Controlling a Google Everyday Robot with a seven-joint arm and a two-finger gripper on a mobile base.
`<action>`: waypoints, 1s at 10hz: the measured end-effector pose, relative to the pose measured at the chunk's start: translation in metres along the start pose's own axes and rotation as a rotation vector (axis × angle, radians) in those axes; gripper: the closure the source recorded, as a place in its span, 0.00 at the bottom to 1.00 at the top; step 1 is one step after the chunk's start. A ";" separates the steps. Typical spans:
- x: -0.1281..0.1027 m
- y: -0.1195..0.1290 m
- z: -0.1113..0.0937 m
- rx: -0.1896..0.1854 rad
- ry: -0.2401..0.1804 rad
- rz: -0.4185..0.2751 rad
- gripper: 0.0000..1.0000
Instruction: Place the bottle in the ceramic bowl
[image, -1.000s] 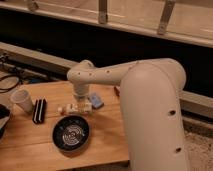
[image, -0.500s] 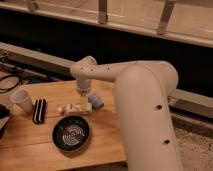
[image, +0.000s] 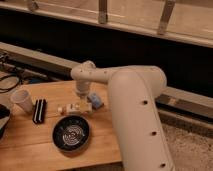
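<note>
Looking at the wooden table (image: 25, 145) in the lower left of the frame: the bottle (image: 70, 108) is lying on its side on the wood, a bit left of center, white cap pointing left. It's def not in the ceramic bowl (image: 71, 133) yet. The bowl sits just below it in the pic, close, w/ what looks like a thin strip of bare wood between them. Bowl is upright, black w/ white rings inside.

The gripper (image: 82, 100) hangs down from the arm (image: 97, 75) right over the right end of the bottle, at it or v close to it. Can't tell if the claw is open, closed or actually gripping the bottle, so not gonna guess.

Other stuff: 1 small blue object (image: 95, 101) just right of the gripper, touching or nearly touching the bottle's end, can't say which. 1 flat black block (image: 39, 111) left of the bottle, and 1 white cup (image: 21, 100) further left. Cables (image: 10, 82) at the far left, above the table's edge. The robot's big white body (image: 140, 120) fills the right-center of the frame, w/ a dark wall behind and a railing (image: 102, 12) across the top.
</note>
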 end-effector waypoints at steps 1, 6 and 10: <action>0.002 0.001 0.010 -0.021 -0.004 -0.003 0.20; 0.001 0.010 0.039 -0.114 -0.015 -0.013 0.53; 0.001 0.008 0.031 -0.112 -0.012 -0.018 0.80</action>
